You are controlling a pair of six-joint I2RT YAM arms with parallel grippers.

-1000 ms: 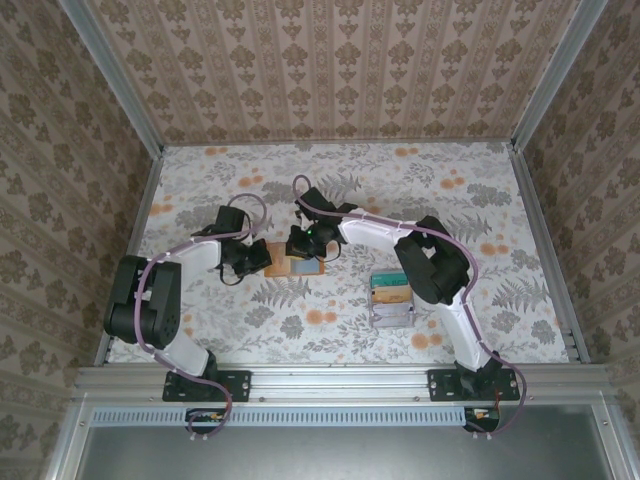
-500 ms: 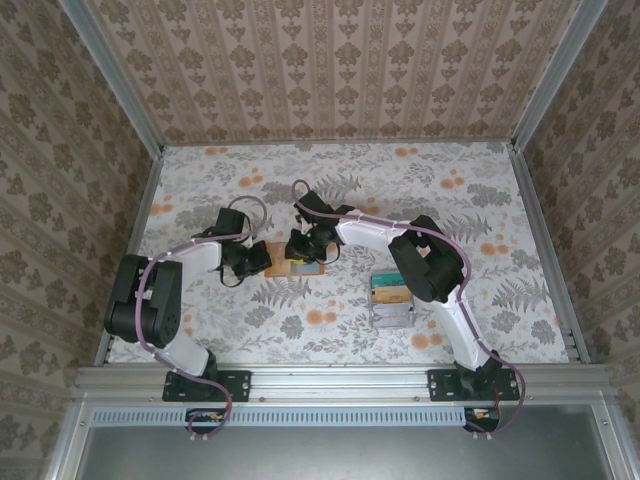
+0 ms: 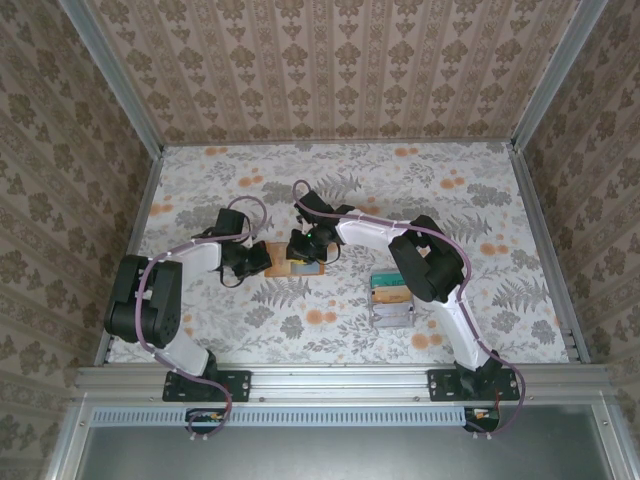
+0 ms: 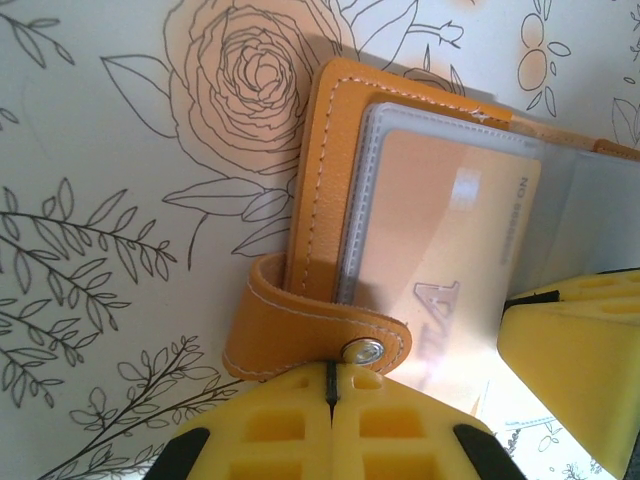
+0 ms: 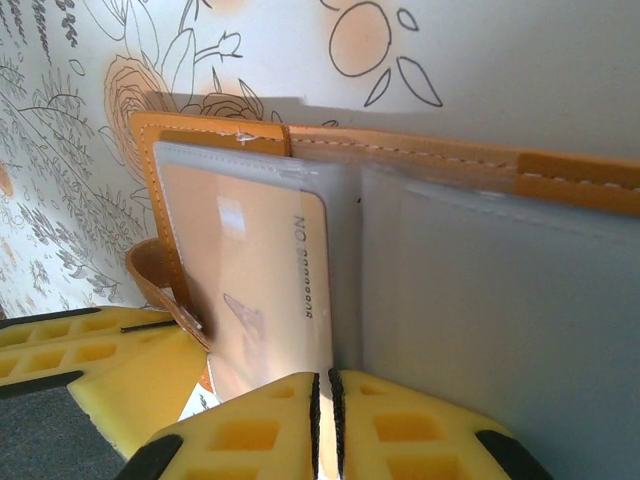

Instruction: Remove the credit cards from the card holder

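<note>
- Nearest the arm bases, right of centre: grey tray (image 3: 392, 318) holding teal and yellow cards, next to the right arm's elbow and well apart from the card holder.
- Mid-table: orange card holder (image 3: 278, 262) lies open and flat on the floral table (image 3: 480, 200), between the two grippers.
- left gripper (image 4: 330, 375): fingers pressed together, no gap. Tips sit against the holder's strap tab (image 4: 290, 335) at the snap (image 4: 371, 351). The strap lies across the tips, not between them.
- right gripper (image 5: 322, 385): jaws almost together, only a thin slit. Tips are at the near edge of the credit card (image 5: 250, 270). Can't tell if it is pinched or just pressed.
- The credit card is tan, in the clear sleeve on the strap-side panel. Its near end appears to poke past the holder's edge.
- Other panel: grey-blue inner face (image 5: 500, 300). Can't tell if anything is inside.
- Far side: bare floral tabletop, then patterned walls (image 3: 340, 70).
</note>
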